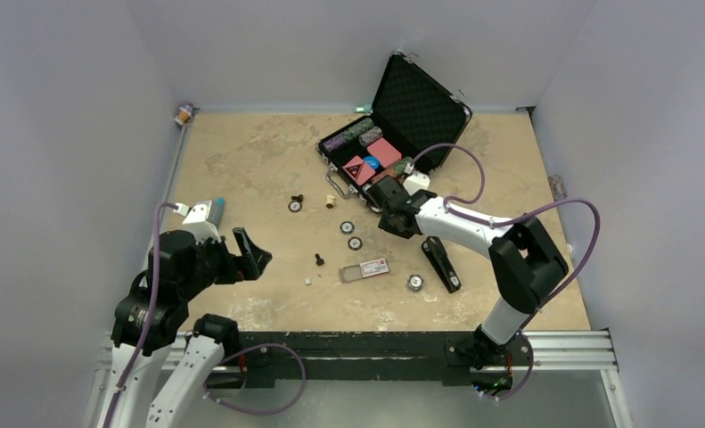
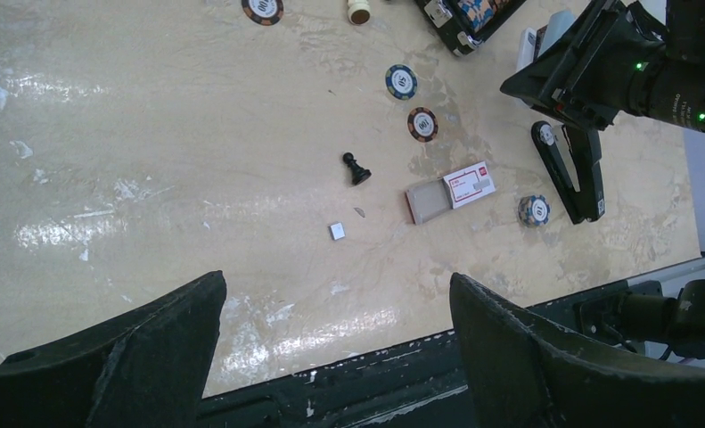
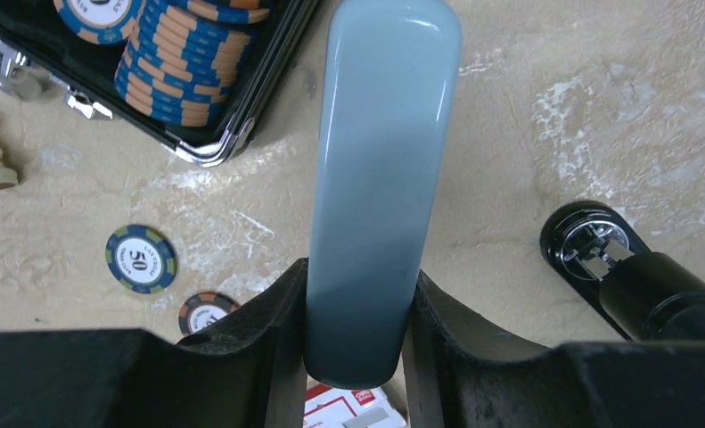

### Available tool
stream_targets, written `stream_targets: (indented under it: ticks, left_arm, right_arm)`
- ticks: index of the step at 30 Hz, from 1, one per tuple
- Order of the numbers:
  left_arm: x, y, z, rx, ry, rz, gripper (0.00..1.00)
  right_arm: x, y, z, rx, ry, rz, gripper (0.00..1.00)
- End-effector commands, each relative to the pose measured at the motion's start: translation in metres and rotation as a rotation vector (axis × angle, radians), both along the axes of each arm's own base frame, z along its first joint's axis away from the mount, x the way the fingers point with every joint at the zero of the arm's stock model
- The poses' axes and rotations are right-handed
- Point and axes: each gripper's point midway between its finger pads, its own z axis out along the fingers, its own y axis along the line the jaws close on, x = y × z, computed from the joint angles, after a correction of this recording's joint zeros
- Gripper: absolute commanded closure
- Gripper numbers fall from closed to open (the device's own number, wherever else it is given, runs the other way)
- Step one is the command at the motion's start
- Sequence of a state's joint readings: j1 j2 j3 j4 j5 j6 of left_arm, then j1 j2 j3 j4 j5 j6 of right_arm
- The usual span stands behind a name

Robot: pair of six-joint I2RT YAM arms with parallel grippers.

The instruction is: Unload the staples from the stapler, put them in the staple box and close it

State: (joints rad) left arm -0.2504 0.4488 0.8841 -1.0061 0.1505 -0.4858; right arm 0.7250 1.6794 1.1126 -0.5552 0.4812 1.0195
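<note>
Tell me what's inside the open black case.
Rows of poker chips and two pink boxes lie in the case. The right gripper, shut on a pale teal oblong, covers the case's nearest corner in the top view, but the right wrist view shows blue and orange chips there.

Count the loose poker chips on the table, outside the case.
4. First chip left of the case; two more mid-table; the fourth beside the stapler. Others may be hidden.

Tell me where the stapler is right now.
In the top view the stapler lies flat on the table, right of centre and towards the front edge, with a lone poker chip just left of its near end.
</note>
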Motion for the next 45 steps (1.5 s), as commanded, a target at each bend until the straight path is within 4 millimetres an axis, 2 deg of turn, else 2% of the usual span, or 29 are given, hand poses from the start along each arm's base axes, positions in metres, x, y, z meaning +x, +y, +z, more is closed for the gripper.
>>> stream_targets:
  ticks: [1,12,20,26,28,31,32,33,39,45]
  left_arm:
    - [0.007,-0.002,0.006,0.000,-0.045,-0.019,0.02]
    - [0.009,-0.002,0.006,-0.001,-0.041,-0.017,0.02]
    - [0.009,-0.002,0.005,-0.002,-0.038,-0.015,0.02]
    - [0.009,-0.002,0.005,0.000,-0.037,-0.013,0.02]
    - [0.009,-0.002,0.004,0.000,-0.036,-0.013,0.02]
    - [0.009,-0.002,0.004,-0.002,-0.036,-0.013,0.03]
    - [0.009,-0.002,0.004,-0.001,-0.035,-0.013,0.03]
    - [0.009,-0.002,0.004,-0.002,-0.034,-0.013,0.03]
    - [0.009,-0.002,0.004,-0.002,-0.033,-0.013,0.02]
    - [0.009,-0.002,0.004,-0.002,-0.029,-0.014,0.03]
  right_arm:
    - [0.022,-0.002,0.013,0.035,-0.061,-0.029,1.00]
    - [0.043,-0.006,-0.007,0.027,-0.041,-0.005,1.00]
    - [0.044,0.000,-0.020,0.036,-0.018,0.018,0.98]
    - [0.044,0.003,-0.024,0.049,-0.013,0.036,0.69]
    - [0.044,0.003,-0.024,0.049,-0.013,0.041,0.52]
    - [0.044,0.005,-0.020,0.055,-0.016,0.059,0.16]
    - [0.043,0.005,-0.019,0.054,-0.018,0.065,0.07]
    - [0.042,0.004,-0.017,0.053,-0.020,0.066,0.02]
    - [0.037,0.004,0.001,0.067,-0.047,0.110,0.01]
    - [0.023,0.029,0.040,0.182,-0.119,0.275,0.01]
